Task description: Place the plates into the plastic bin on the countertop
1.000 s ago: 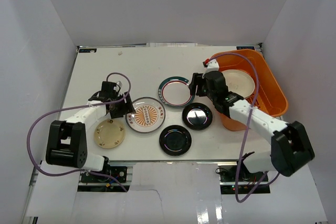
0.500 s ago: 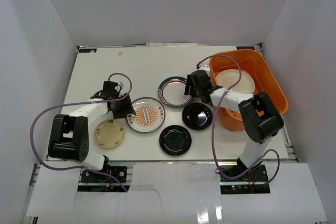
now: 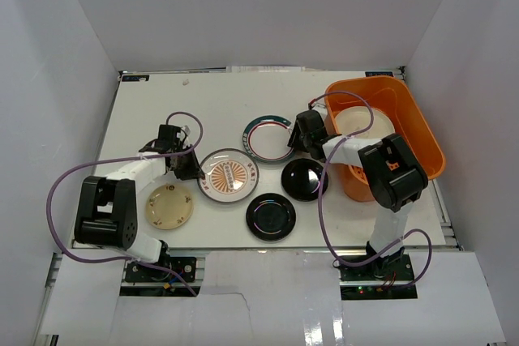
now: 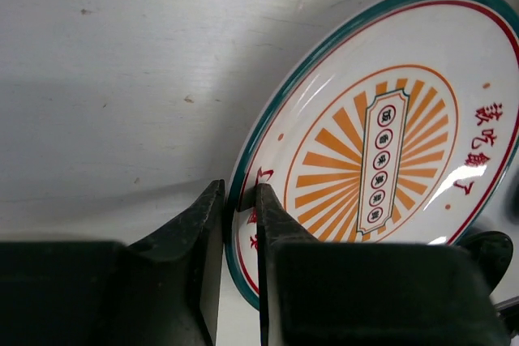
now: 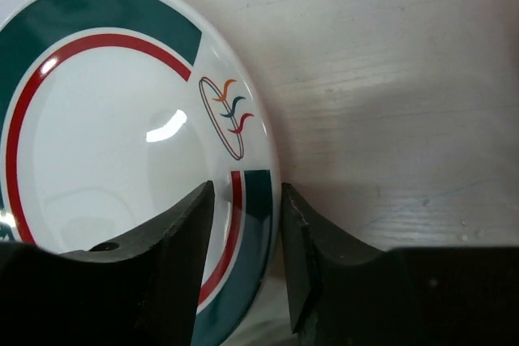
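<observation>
The sunburst plate (image 4: 381, 151), white with orange rays and a green edge, is sitting well left of the plastic bin (image 3: 422, 135), and the left gripper (image 4: 241, 200) is pinching its rim between nearly closed fingers. Nearer the bin, just off its left wall, the right gripper (image 5: 247, 216) is closing around the rim of the teal-rimmed plate (image 5: 122, 160), one finger on each side. Five plates are lying on the countertop (image 3: 211, 103): those two, one glossy black plate (image 3: 304, 179) by the bin's near-left corner, a second black plate (image 3: 271, 216) beyond it, and a cream plate (image 3: 169, 206) farthest from the bin. One pale dish (image 3: 365, 123) is showing inside the bin.
</observation>
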Controlling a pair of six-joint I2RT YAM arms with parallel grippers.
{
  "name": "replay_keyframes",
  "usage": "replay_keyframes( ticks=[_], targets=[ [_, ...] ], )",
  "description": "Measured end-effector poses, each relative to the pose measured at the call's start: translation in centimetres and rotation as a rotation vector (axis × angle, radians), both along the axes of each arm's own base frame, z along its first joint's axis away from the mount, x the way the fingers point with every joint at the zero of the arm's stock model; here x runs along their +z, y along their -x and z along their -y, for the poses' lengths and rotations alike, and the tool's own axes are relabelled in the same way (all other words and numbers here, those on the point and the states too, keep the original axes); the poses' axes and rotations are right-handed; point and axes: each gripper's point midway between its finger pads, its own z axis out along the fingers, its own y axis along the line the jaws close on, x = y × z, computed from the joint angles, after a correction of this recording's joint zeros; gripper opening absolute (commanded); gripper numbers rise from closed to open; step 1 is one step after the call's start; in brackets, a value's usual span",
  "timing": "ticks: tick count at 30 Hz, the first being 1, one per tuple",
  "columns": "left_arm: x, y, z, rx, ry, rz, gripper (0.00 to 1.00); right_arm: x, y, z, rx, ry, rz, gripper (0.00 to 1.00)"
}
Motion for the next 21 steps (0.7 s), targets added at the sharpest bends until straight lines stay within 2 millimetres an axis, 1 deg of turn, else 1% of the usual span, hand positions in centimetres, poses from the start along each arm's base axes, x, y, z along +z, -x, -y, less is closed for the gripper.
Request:
replay_keyframes(
  ticks=[1,2,3,4,5,6,9,12,14,18,20,21],
  targets=[
    [0.2,-0.1,0.1,0.000,0.008,0.007,0.08,-0.3,-0.1,-0.2,0.000,-0.020,-0.008,0.40],
    [0.4,-0.2,0.1,0.002,0.009,0.014,0.02,-0.3,-0.2,-0.4,-0.005,-0.038,-0.005,0.31],
    [0.5,-0.3,0.1,0.003,0.009,0.019,0.00,-0.4,-0.4,-0.6,-0.009,-0.053,-0.006,0.25],
    [0.6,-0.3,0.1,0.003,0.009,0.020,0.00,-0.4,-0.6,-0.7,-0.022,-0.079,-0.006,0.19],
    [0.6,-0.3,0.1,0.005,0.010,0.020,0.00,-0.3,-0.9,-1.0,-0.031,-0.106,0.002,0.11],
    [0.6,-0.3,0.0,0.007,0.010,0.020,0.00,0.1,-1.2,-1.3,-0.038,-0.134,0.012,0.09],
    [0.7,-0.4,-0.2,0.014,0.013,0.023,0.00,1.7,-2.1,-2.5,-0.040,-0.223,0.058,0.08],
    [1.1,-0.5,-0.3,0.023,0.016,0.032,0.00,3.0,-2.3,-2.7,-0.038,-0.247,0.092,0.08],
    [1.5,-0.7,-0.5,0.030,0.019,0.049,0.00,4.3,-2.1,-2.7,-0.032,-0.257,0.117,0.08],
    [3.1,-1.1,-0.7,0.047,0.026,0.101,0.00,8.7,-1.8,-2.2,-0.002,-0.240,0.200,0.08],
    [4.1,-1.4,-0.9,0.055,0.029,0.136,0.00,11.5,-1.6,-1.7,0.006,-0.232,0.256,0.08],
    [4.6,-1.6,-1.0,0.058,0.030,0.155,0.00,13.3,-1.5,-1.3,0.009,-0.226,0.292,0.08]
  ],
)
